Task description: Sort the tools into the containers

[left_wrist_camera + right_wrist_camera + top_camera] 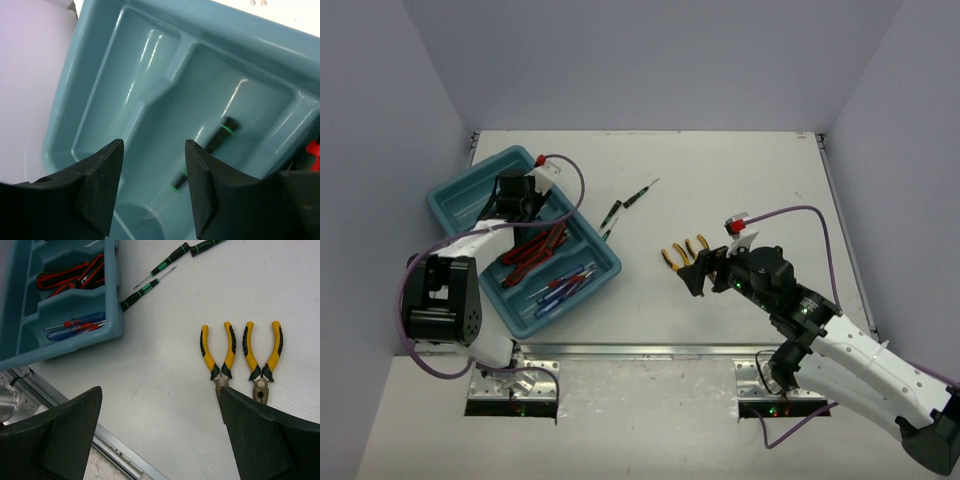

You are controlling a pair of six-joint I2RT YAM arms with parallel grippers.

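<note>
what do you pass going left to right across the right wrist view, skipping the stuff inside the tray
teal tray → black-green screwdriver lying by the tray's corner → first yellow-handled pliers → second yellow-handled pliers

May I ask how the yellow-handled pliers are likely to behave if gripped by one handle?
Lying flat with handles splayed, the pliers probably won't roll. Gripped by one handle, the other may swing at the pivot. The metal head likely makes them nose-heavy, so they could tilt.
</note>
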